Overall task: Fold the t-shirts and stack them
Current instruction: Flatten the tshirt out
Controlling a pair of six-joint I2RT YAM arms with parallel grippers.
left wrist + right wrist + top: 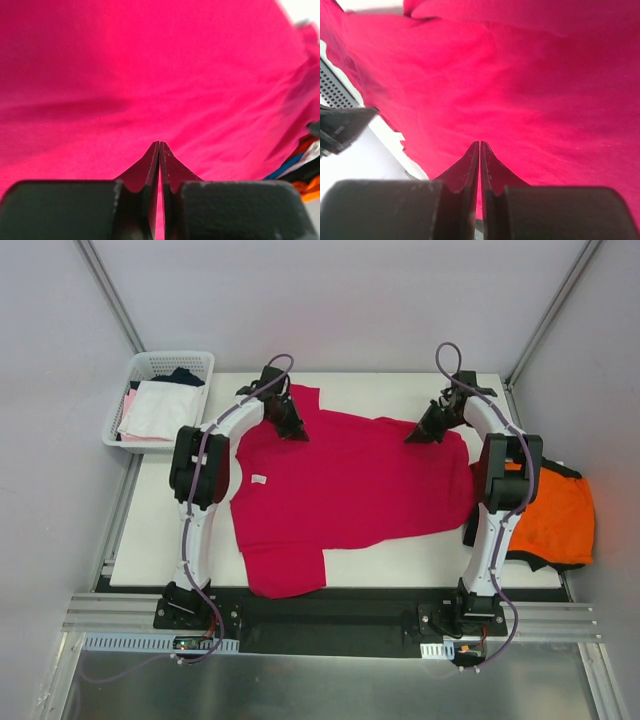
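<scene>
The crimson-magenta t-shirt point(350, 480) lies spread flat across the table, neck and small white label point(258, 479) to the left, hem to the right. My left gripper point(290, 425) is shut and empty above the shirt, in from its far edge by the far sleeve; in the left wrist view its jaws point(159, 145) are closed with cloth point(150, 75) all around. My right gripper point(421, 432) is shut and empty above the shirt, in from the far edge; its jaws point(479, 144) are closed above the cloth point(530, 90). The orange t-shirt point(555, 515) lies over the table's right edge on a black one point(540, 562).
A white mesh basket point(165, 362) holding white, pink and dark garments stands off the table's far left corner. The near sleeve point(290, 570) hangs at the table's front edge. Grey walls close in on both sides.
</scene>
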